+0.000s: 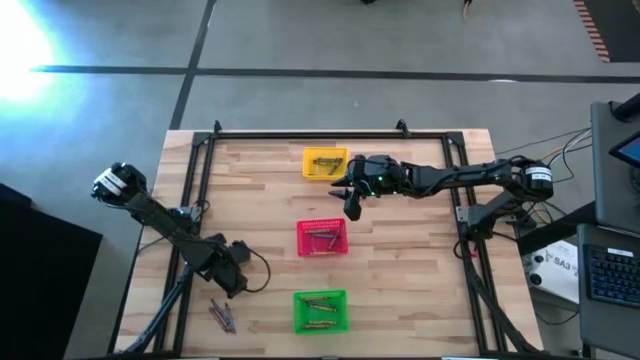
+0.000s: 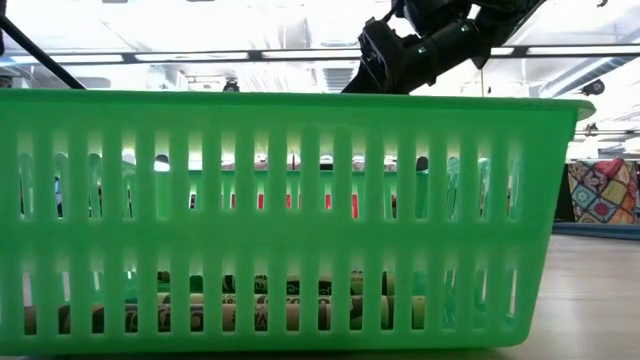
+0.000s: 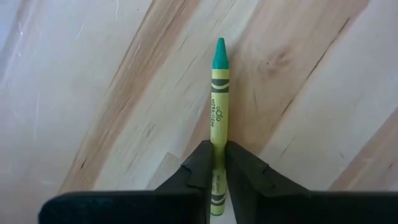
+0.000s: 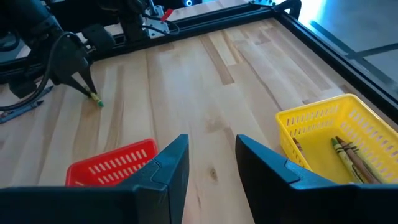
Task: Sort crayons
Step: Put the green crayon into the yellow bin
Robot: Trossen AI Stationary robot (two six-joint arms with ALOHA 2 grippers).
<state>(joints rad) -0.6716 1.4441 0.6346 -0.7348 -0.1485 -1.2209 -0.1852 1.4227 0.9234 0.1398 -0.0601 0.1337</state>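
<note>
From above I count three small square plastic baskets on my pale wooden surface (image 1: 400, 200): one yellow basket (image 1: 324, 162), one red basket (image 1: 322, 238), one green basket (image 1: 320, 311). A few loose grey crayons (image 1: 222, 315) lie near my left hand (image 1: 236, 283). Its wrist camera shows it pinching one green-tipped yellow crayon (image 3: 218, 93). My right hand (image 4: 211, 163) hangs narrowly open between the red and yellow baskets.

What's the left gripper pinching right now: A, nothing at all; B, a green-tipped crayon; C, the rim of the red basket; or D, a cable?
B: in the left wrist view the left gripper has both fingers pressed against a green-tipped crayon over the bare wooden table; the right wrist view shows the same crayon at its tip, well clear of the red basket.
</note>
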